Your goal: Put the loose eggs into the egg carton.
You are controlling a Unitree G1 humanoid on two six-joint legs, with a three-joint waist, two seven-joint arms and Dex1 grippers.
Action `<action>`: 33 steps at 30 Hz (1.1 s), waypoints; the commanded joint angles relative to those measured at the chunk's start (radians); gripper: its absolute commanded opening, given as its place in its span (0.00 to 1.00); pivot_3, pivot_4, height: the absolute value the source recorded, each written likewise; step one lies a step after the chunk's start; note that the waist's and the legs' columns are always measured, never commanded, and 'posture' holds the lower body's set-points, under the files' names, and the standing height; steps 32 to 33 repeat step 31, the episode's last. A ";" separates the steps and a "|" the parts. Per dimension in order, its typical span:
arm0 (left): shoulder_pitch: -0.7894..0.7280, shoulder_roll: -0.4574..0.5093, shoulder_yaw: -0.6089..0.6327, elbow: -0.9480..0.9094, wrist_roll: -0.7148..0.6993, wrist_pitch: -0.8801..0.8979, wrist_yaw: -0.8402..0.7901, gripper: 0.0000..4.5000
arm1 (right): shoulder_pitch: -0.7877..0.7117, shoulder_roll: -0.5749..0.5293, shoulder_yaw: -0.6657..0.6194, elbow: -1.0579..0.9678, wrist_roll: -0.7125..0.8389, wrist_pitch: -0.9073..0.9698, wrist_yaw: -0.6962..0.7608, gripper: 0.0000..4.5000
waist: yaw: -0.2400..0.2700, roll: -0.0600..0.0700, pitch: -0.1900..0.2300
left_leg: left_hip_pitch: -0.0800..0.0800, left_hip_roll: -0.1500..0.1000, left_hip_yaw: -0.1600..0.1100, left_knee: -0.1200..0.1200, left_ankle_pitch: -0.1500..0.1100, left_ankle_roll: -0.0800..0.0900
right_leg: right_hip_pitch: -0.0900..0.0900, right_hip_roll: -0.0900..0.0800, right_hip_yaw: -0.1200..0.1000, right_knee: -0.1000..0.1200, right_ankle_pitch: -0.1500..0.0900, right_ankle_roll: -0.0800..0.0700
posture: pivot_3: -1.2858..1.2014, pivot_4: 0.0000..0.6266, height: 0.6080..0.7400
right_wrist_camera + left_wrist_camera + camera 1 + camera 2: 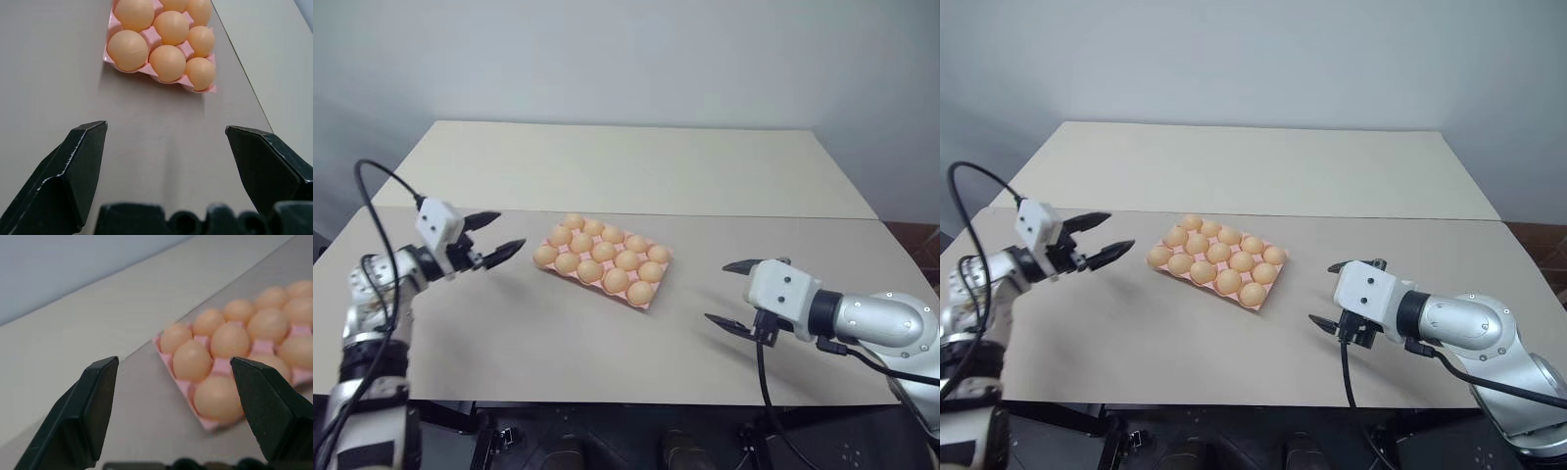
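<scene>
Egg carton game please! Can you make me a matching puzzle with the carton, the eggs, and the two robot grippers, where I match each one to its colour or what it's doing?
Things:
1. egg carton
2. eggs
3. left gripper
4. right gripper

Descriptions:
A. orange-tan, sitting in the cups
B. open and empty, on the robot's right of the carton
C. pink, lying on the table
D. open and empty, on the robot's left of the carton

Pairs: 1-C, 2-A, 3-D, 4-B

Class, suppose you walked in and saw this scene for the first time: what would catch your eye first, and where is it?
The pink egg carton stands out first, near the middle of the tan table, with an orange-tan egg in every cup. Next come the two black grippers flanking it, both apart from it and empty with jaws open: the left gripper close by the carton's left end, the right gripper farther off to its right.
</scene>
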 commanded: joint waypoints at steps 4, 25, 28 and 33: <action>0.168 0.102 0.069 -0.228 -0.082 0.078 -0.081 0.88 | 0.011 -0.016 -0.046 -0.004 -0.003 -0.045 0.014 1.00 | 0.010 0.000 0.000 | 0.000 0.000 0.000 0.000 0.000 0.000 | 0.000 0.000 0.000 0.000 0.000 0.000 | 0.52 0.24 1.00; 0.490 0.228 0.320 -0.631 -0.242 0.293 -0.114 0.88 | -0.028 -0.084 -0.177 0.154 0.129 -0.239 0.257 1.00 | 0.004 0.000 0.000 | 0.001 0.001 0.001 -0.001 0.000 0.000 | 0.001 0.000 0.000 -0.001 0.000 0.000 | 0.52 0.24 1.00; 0.524 0.221 0.347 -0.650 -0.248 0.304 -0.107 0.88 | -0.046 -0.087 -0.163 0.174 0.122 -0.252 0.266 1.00 | 0.003 0.000 0.000 | 0.002 0.001 0.001 -0.001 0.000 0.000 | 0.001 0.000 0.000 -0.001 0.000 0.000 | 0.52 0.24 1.00; 0.542 0.217 0.362 -0.657 -0.254 0.323 -0.099 0.88 | -0.062 -0.087 -0.148 0.187 0.115 -0.258 0.268 1.00 | 0.003 0.000 0.000 | 0.002 0.001 0.002 -0.001 0.000 0.000 | 0.001 0.000 0.001 -0.001 0.000 0.000 | 0.52 0.24 1.00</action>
